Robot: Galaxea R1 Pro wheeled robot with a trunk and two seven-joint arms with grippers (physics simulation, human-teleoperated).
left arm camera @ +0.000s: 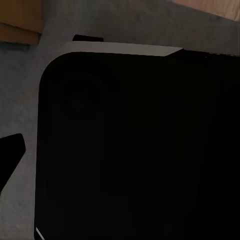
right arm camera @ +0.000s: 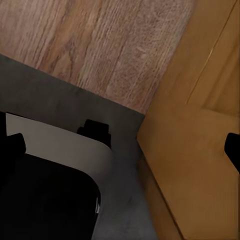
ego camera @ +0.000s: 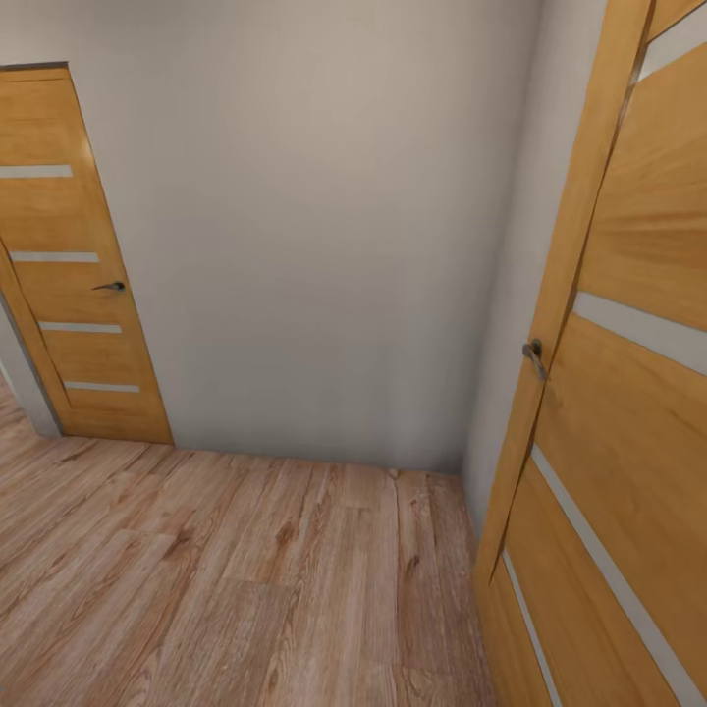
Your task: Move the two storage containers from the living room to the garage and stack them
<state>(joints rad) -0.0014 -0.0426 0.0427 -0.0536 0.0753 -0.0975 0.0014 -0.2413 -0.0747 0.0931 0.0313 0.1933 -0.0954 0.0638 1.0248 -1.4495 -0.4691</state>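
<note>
Matt, grainy wood-plank floor [ego camera: 236, 579]; smooth honey-toned wood doors [ego camera: 79, 295] with pale inset strips; dark metal handle [ego camera: 533, 355]; flat matt wall [ego camera: 324, 226].

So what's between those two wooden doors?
In the head view, just bare pale wall above plank floor, between the left door and the right door.

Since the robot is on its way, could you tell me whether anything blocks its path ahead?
A white wall faces it, with a closed wooden door at left and an open wooden door close at right. The wood-plank floor continues leftward.
</note>
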